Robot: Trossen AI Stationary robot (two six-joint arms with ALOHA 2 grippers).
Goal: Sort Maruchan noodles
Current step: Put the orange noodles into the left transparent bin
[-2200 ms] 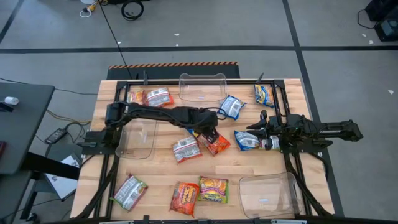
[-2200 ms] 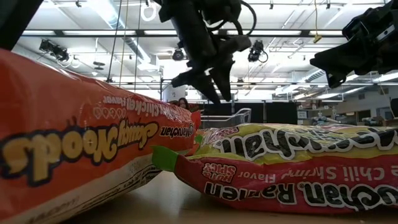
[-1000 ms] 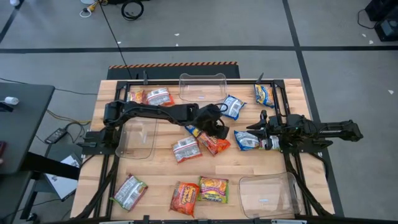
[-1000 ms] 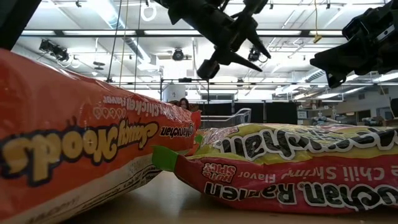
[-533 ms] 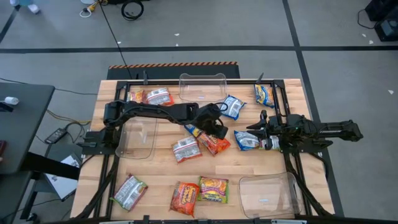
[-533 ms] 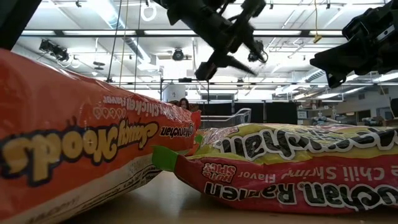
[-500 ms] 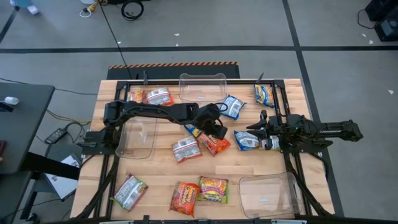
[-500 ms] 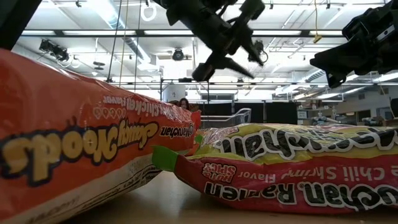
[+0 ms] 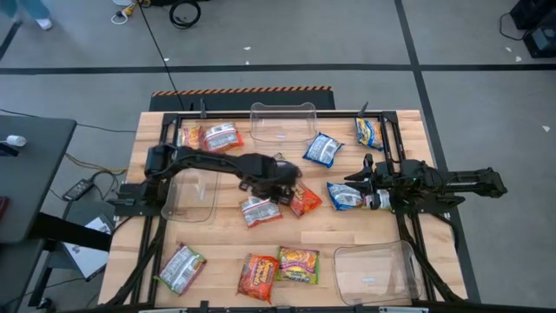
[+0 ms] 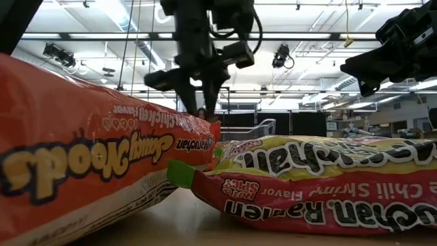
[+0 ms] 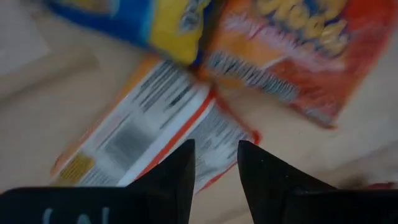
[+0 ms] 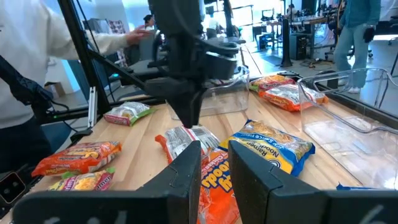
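Ramen packets lie flat and scattered on the wooden table. My left gripper point(image 9: 277, 189) is open and points straight down above a silver-white packet with red point(image 9: 259, 209), touching nothing. In the left wrist view its fingertips point(image 11: 216, 169) stand over that packet point(image 11: 155, 134), with a blue-and-yellow packet point(image 11: 146, 18) and an orange packet point(image 11: 298, 50) beside it. The low view shows this gripper point(image 10: 199, 104) hanging behind the near packets. My right gripper point(image 12: 214, 167) is open and waits at the right side, by a blue packet point(image 9: 345, 196).
Clear trays stand at the far edge point(image 9: 282, 122), left point(image 9: 189, 193) and near right point(image 9: 375, 271). More packets lie far left point(image 9: 221, 136), far right point(image 9: 369, 132) and along the near edge point(image 9: 258, 276). A person in a white sleeve point(image 12: 37, 50) stands at the table's near edge.
My left gripper has shifted a little over the middle cluster toward the table's left and near edge. It has tipped from a slant to pointing straight down and has come over the silver-white packet. The packets have stayed put.
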